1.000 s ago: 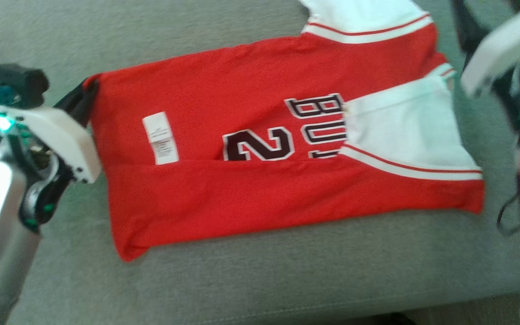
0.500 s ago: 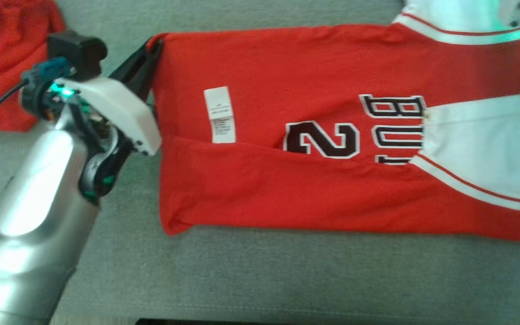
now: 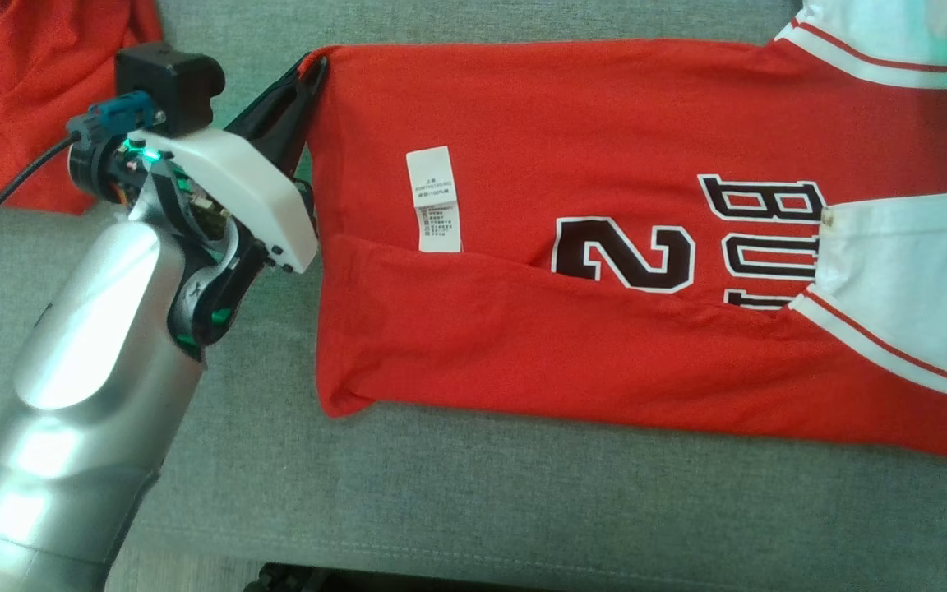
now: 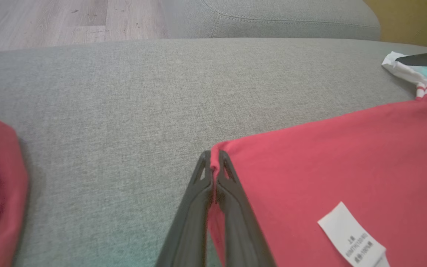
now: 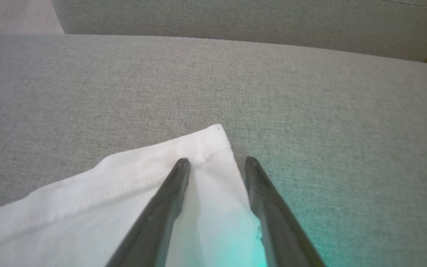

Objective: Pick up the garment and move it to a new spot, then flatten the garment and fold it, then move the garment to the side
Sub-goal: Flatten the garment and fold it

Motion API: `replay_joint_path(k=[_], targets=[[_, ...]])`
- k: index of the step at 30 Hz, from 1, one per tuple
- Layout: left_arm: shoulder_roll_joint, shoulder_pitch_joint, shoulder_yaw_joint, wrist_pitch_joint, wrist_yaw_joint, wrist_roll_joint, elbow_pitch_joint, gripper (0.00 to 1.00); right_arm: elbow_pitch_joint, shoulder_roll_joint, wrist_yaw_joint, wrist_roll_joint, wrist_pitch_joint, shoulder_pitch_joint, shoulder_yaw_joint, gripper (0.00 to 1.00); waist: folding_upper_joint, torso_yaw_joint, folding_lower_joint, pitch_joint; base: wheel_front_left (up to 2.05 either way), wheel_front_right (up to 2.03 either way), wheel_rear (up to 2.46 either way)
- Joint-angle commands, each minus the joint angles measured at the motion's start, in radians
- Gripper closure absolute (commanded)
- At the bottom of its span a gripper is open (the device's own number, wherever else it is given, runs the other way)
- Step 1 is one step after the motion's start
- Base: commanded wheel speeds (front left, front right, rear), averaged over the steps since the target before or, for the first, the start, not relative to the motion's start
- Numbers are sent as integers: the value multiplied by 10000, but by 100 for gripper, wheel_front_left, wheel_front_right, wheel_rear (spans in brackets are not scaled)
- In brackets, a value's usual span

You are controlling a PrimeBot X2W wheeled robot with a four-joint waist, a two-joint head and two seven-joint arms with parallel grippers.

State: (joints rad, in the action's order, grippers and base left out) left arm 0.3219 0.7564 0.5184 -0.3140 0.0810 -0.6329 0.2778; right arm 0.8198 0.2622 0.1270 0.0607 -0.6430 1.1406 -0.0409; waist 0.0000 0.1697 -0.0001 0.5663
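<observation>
The red garment [image 3: 572, 115] lies on the grey sofa [image 3: 523, 510], at the centre and right of the head view. The left gripper [image 3: 315, 67] pinches its upper-left corner; the right gripper [image 5: 217, 161] is spread over its white sleeve [image 5: 124, 193].

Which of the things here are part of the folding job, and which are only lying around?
Part of the job:
- red and white jersey
- left end effector, shut on a red corner of it
- right end effector, open at the white sleeve

Only lying around:
- second red cloth, at the left
- grey sofa, underneath
- wooden floor
</observation>
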Motion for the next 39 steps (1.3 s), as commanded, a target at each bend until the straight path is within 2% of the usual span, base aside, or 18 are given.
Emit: replay_joint_path(k=[1, 2, 3, 12, 19, 24, 28, 33, 38, 39], targets=[[374, 406, -348, 85, 17, -21, -228, 100, -126, -254, 37, 43, -53, 107, 148, 60, 0, -21, 1, -5, 0, 0, 0], [386, 417, -349, 92, 24, -32, -208, 100, -69, -264, 37, 85, -7, 101, 180, 78, 0, -30, 1, -2, 0, 0, 0], [394, 426, -351, 99, 30, -46, -190, 100, -26, -274, 37, 127, 66, 97, 214, 100, 0, -42, 1, 2, 0, 0, 0], [508, 496, -360, 175, 47, -66, 65, 100, -93, -144, 37, 294, 1871, 154, 862, 100, 0, -270, 1, -78, 0, 0, 0], [824, 286, -371, 274, 62, -34, 344, 100, -518, 96, 37, 1557, 3249, -479, 2164, 100, 0, -766, 1, -667, 0, 0, 0], [1126, -129, -261, 223, 69, 13, 438, 100, -1564, 568, 37, 2725, 4019, -1675, 3094, 100, 0, -1199, 1, -1389, 0, 0, 0], [1303, -623, -235, 214, -9, -41, 430, 100, -2530, 1009, 37, 3413, 4305, -2924, 3441, 100, 0, -1507, 1, -2029, 0, 0, 0], [1516, -1414, -236, 347, -133, -137, 279, 100, -3719, 1146, 37, 4047, 4434, -4516, 3247, 100, 0, -1843, 1, -2731, 0, 0, 0], [1707, -2271, -313, 859, -362, -111, -102, 100, -4767, 1023, 37, 4031, 4420, -6096, 2947, 100, 0, -2096, 1, -3281, 0, 0, 0], [1788, -2595, -370, 1123, -527, -41, -325, 100, -5119, 924, 37, 3933, 4400, -6680, 2807, 100, 0, -2168, 1, -3425, 0, 0, 0]])
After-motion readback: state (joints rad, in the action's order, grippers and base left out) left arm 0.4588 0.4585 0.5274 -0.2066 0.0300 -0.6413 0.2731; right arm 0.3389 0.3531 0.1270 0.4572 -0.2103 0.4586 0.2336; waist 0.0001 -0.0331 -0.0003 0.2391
